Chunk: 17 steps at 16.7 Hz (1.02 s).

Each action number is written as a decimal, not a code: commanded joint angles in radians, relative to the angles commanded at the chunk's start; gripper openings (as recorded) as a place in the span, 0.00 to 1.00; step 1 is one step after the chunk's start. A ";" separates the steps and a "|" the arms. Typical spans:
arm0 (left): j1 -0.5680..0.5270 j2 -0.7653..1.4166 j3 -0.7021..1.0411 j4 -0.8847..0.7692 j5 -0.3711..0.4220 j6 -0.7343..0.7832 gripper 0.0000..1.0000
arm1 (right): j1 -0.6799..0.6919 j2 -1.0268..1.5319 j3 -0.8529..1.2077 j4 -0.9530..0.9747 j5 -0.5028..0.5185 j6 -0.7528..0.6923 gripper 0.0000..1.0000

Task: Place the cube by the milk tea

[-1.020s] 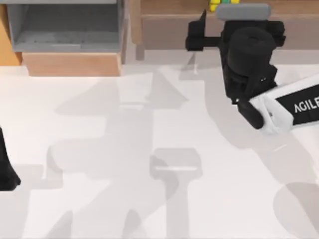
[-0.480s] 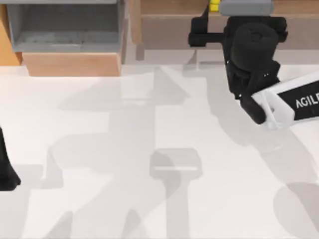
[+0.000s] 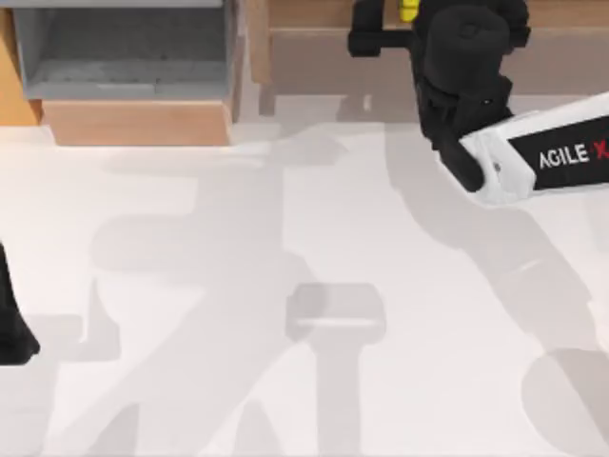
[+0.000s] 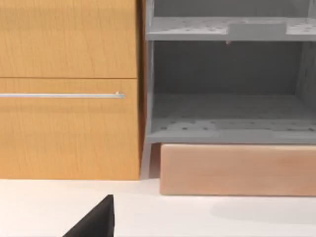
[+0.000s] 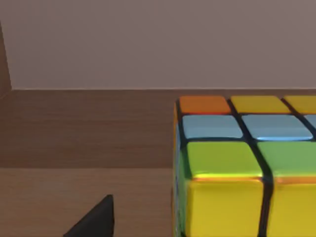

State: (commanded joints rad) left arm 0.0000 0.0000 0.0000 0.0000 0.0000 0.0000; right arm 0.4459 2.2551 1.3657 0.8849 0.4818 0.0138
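The white table (image 3: 285,286) takes up most of the top view, bare of task objects. Along its far edge stand a grey open shelf unit (image 3: 124,57) on a pale wooden base at the left and a brown wooden shelf (image 3: 324,57) at the right. The right arm (image 3: 533,157) reaches in from the table's right side, its black wrist housing over the wooden shelf. The left arm (image 3: 11,324) sits parked at the table's left edge, its wrist camera facing an orange cabinet (image 4: 69,89) and the grey shelves.

The cube (image 5: 247,168) rests on the wooden shelf's brown floor, close in front of the right wrist camera, with yellow, green, blue and orange squares on dark grid lines. From above, a sliver of yellow (image 3: 408,11) shows just beside the wrist housing. How far either gripper's fingers are apart cannot be told, and no grasp on the cube is visible.

The step in hand looks like the approach to the pick. To do it well, the right gripper should centre on the cube, which sits off to one side in the wrist view, and line its fingers up flat against two opposite faces — a corner grip would let it twist. The shelf is tight, so a straight, slow entry and a straight withdrawal would avoid knocking the wooden walls. No milk tea is in sight, so the drop-off spot cannot be judged.
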 joint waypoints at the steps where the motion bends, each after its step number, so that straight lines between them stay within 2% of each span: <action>1: 0.000 0.000 0.000 0.000 0.000 0.000 1.00 | -0.002 0.013 0.018 -0.006 -0.002 0.000 1.00; 6: 0.000 0.000 0.000 0.000 0.000 0.000 1.00 | -0.003 0.018 0.026 -0.009 -0.003 0.000 1.00; 17: 0.000 0.000 0.000 0.000 0.000 0.000 1.00 | -0.003 0.018 0.026 -0.009 -0.003 0.000 0.17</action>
State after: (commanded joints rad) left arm 0.0000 0.0000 0.0000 0.0000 0.0000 0.0000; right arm 0.4428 2.2735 1.3914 0.8762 0.4790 0.0137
